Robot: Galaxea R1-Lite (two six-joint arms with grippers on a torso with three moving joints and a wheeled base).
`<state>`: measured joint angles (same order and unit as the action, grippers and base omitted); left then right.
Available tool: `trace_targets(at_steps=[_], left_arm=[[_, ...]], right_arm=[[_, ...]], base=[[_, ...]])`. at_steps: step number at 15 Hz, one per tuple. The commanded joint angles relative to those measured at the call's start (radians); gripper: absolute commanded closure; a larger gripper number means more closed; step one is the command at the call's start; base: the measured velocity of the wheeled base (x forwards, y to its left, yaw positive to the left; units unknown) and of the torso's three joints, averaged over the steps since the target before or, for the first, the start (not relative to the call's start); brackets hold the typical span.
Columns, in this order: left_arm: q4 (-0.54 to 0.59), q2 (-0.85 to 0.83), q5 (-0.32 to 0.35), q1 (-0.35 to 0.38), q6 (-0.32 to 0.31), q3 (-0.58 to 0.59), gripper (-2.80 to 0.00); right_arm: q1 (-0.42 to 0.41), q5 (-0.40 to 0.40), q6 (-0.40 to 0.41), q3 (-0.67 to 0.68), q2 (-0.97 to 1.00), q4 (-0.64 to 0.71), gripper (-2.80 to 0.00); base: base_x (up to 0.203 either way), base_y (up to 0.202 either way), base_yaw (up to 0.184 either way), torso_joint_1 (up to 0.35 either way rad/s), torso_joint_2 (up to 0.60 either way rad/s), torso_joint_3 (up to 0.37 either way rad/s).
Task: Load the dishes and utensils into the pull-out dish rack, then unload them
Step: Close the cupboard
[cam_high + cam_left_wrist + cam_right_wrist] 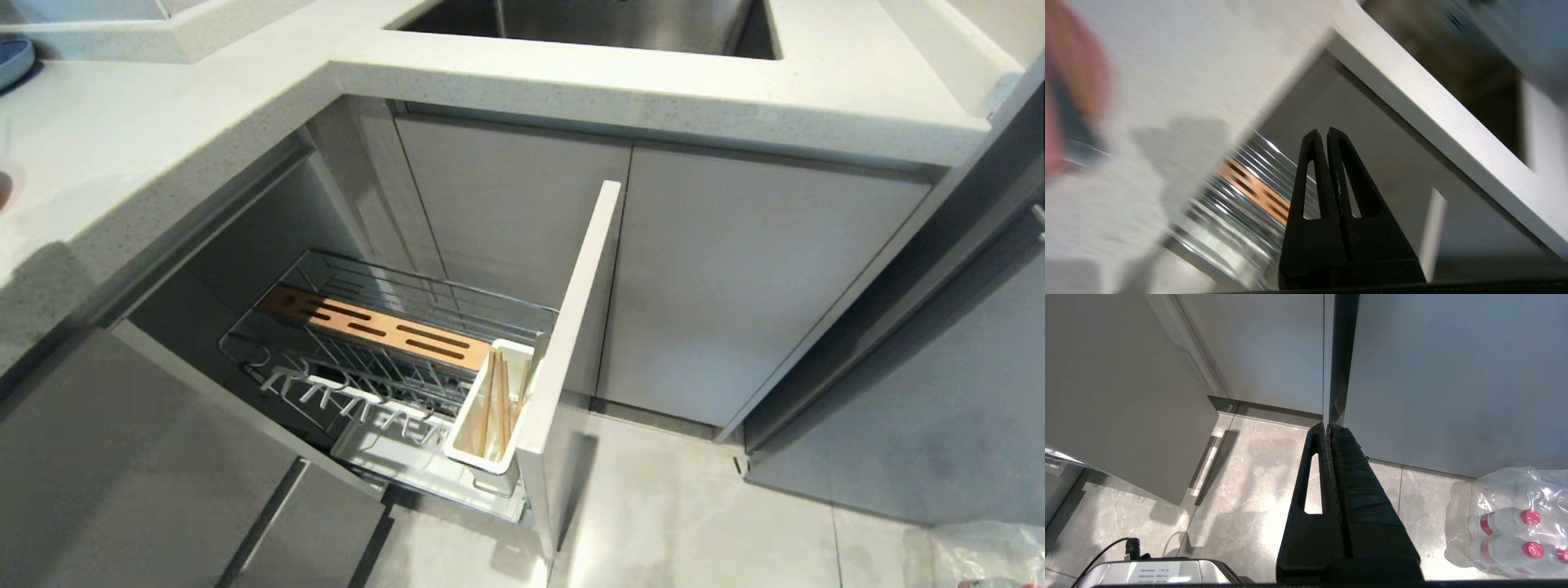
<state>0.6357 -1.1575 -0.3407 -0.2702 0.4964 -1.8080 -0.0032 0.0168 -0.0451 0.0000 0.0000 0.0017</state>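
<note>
Chopsticks [495, 400] were the only thing loaded when I checked: standing in the white utensil caddy [482, 433] at the front corner of the pull-out dish rack [392, 343], right behind the pale front panel [571, 343]. The wire slots and the slotted wooden strip [375, 327] had nothing on them, so I'd call this early in the loading half, with bowl, plate and fork to go and the whole unload after that.

My left gripper [1327, 136] was out of the head view; its wrist cam showed both fingers pressed together with nothing between them. Beyond them showed the rack's wires beside the countertop [1188, 73] edge. A blurry pink shape with something dark on it [1069, 102] sat on the counter off to the side, well apart from the fingertips. Probably one of the dishes, maybe with the fork, but too smeared to say.

Right gripper [1329, 426] was parked, closed and empty, pointing at the floor [1241, 506] near a pack of bottles [1515, 522].
</note>
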Motion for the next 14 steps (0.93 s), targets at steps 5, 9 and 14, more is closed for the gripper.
trace_targets(at_steps=[5,9,14], left_arm=[[0.298,-0.010,0.282,-0.431,0.116,0.004,0.00],[0.596,-0.178,0.489,-0.545,0.112,-0.025,0.00],[0.670,-0.360,0.718,-0.494,0.096,-0.069,0.00]], right_arm=[[0.000,0.000,0.001,0.002,0.000,0.000,0.00],[0.000,0.000,0.001,0.002,0.000,0.000,0.00],[0.000,0.000,0.001,0.002,0.000,0.000,0.00]], base=[[0.000,0.000,0.000,0.000,0.00,0.000],[0.000,0.000,0.000,0.000,0.00,0.000],[0.000,0.000,0.000,0.000,0.00,0.000]])
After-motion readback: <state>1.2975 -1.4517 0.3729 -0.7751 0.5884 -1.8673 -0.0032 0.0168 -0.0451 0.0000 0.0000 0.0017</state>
